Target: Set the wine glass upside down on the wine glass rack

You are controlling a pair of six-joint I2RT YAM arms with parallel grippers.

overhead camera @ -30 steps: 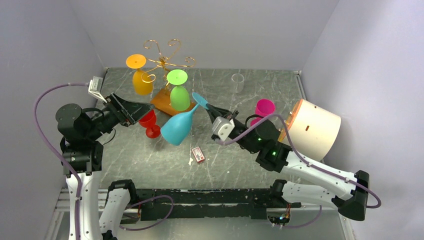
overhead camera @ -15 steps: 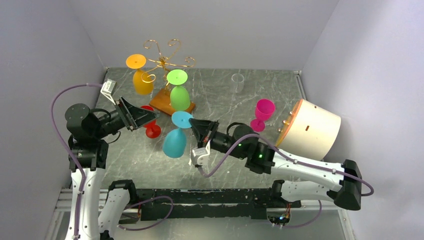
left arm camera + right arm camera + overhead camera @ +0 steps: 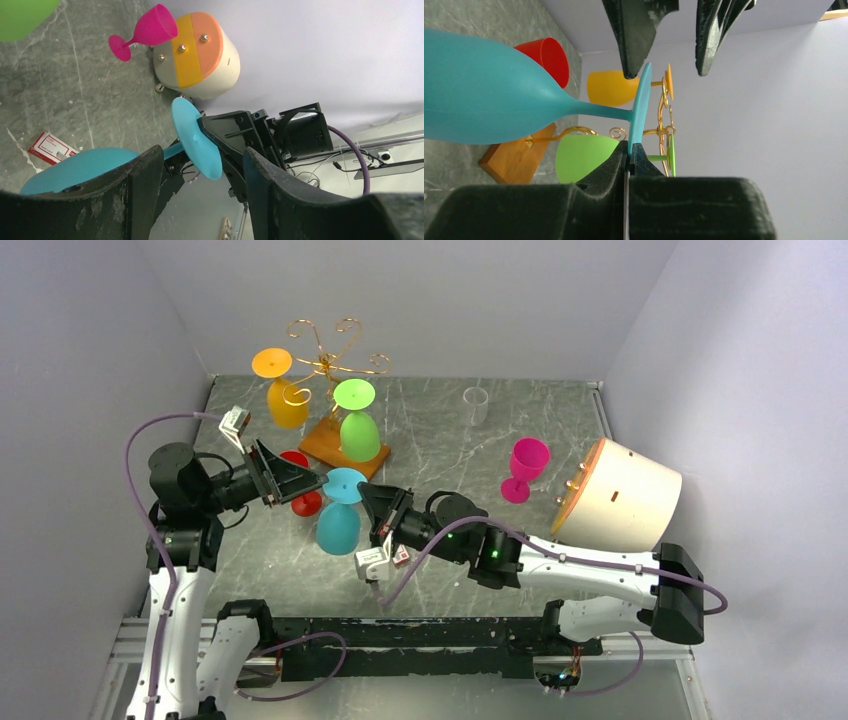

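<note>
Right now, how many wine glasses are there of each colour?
Orange glass: 1
Green glass: 1
Red glass: 1
Blue glass: 1
Pink glass: 1
Total: 5

No readable text anywhere, small red-and-white box (image 3: 50,148) bears print, too blurred to make out

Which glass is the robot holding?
The blue glass, pinched by its foot in the right gripper. The orange glass and green glass hang on the rack; the red glass and pink glass sit on the table.
</note>
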